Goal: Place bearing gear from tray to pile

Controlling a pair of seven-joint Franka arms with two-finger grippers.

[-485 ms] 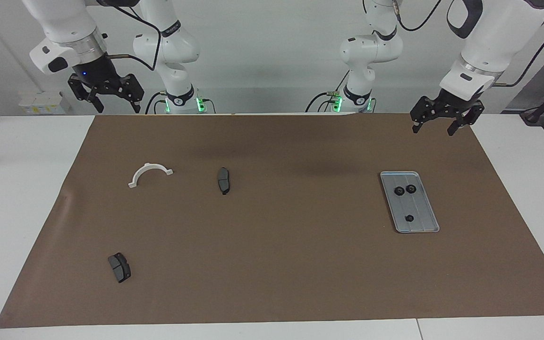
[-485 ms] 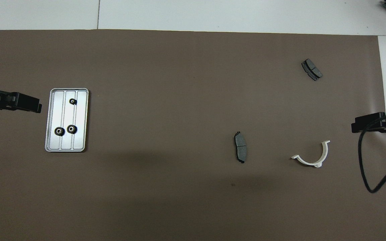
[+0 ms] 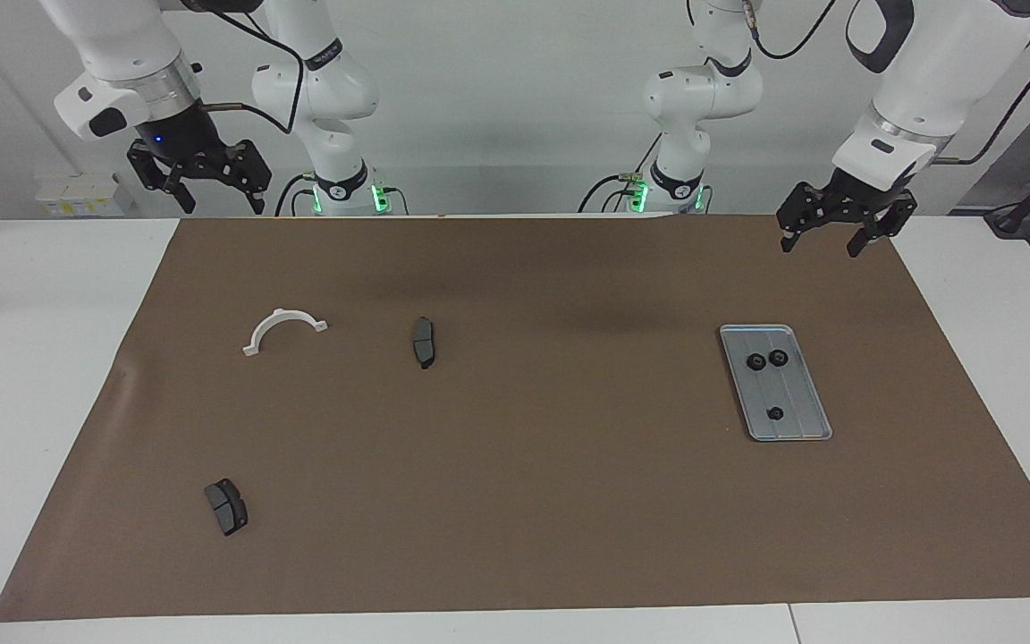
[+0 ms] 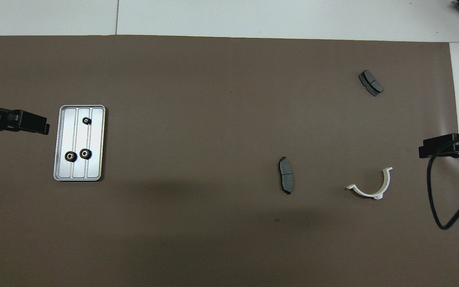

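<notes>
Flat ridged silver-grey metal tray [image 3: 797, 427] lies on the brown mat [image 3: 524, 465] toward the left arm's end of the table, with three small black round gears [image 3: 775, 413] in it. From the tray toward the right arm's end: slim curved dark pad [image 3: 423, 342], white half-ring bracket [image 3: 282, 329]; squat dark grey two-block brake pad [image 3: 226, 506] farther from the robots.

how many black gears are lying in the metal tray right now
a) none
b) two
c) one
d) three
d: three gears lie in the tray: a pair side by side at the end nearer the robots, and a single one toward its other end. Neither the left gripper nor the right gripper holds anything.
</notes>
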